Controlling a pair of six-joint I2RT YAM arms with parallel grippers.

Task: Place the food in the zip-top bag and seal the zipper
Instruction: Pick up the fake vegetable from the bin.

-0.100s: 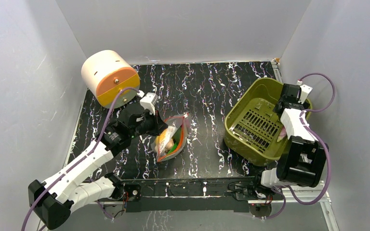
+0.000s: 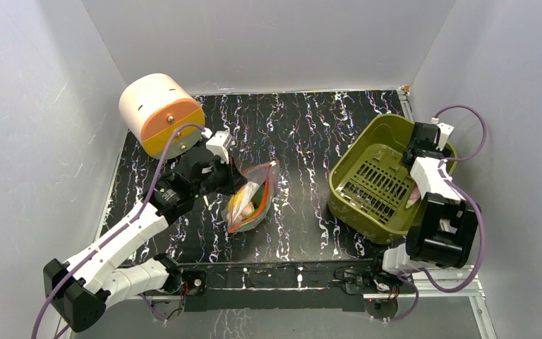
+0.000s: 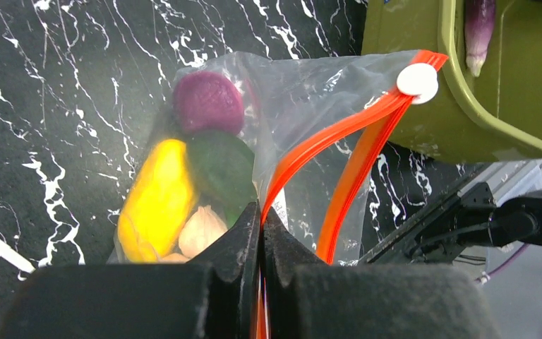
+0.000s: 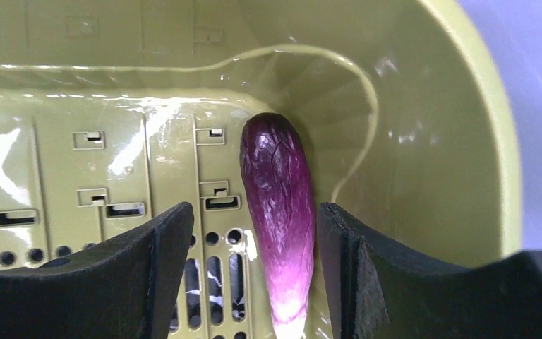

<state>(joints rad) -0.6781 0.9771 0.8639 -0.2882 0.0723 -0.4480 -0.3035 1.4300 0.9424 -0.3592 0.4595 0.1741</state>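
**Four pieces bagged, one eggplant in the basket**

Four toy foods show through the clear zip-top bag (image 3: 303, 92): yellow lemon (image 3: 159, 198), purple round piece (image 3: 208, 102), green piece (image 3: 222, 166) and beige lump (image 3: 201, 229). The bag lies on the tabletop (image 2: 303, 127), left of centre.

- Left gripper (image 3: 261, 233): fully closed, pinching one lip of the orange-red zipper (image 3: 339, 131). The mouth gapes, with the white slider (image 3: 417, 82) at its far end.
- Right gripper (image 4: 250, 212): jaws apart, down inside the olive basket (image 4: 423, 141) at the right. They straddle the eggplant (image 4: 282, 212) and are not yet clamped on it.

Handling, as judged:
- The eggplant looks light, hard and glossy, and it tapers, so it may squirt out of a pinch near the tip. The fat middle is the better hold.
- The bag film is thin and limp and will not keep its mouth open unaided. The stiff zipper strip is the only sound place to grip it.
- The loaded bag may sag or slide if tugged.
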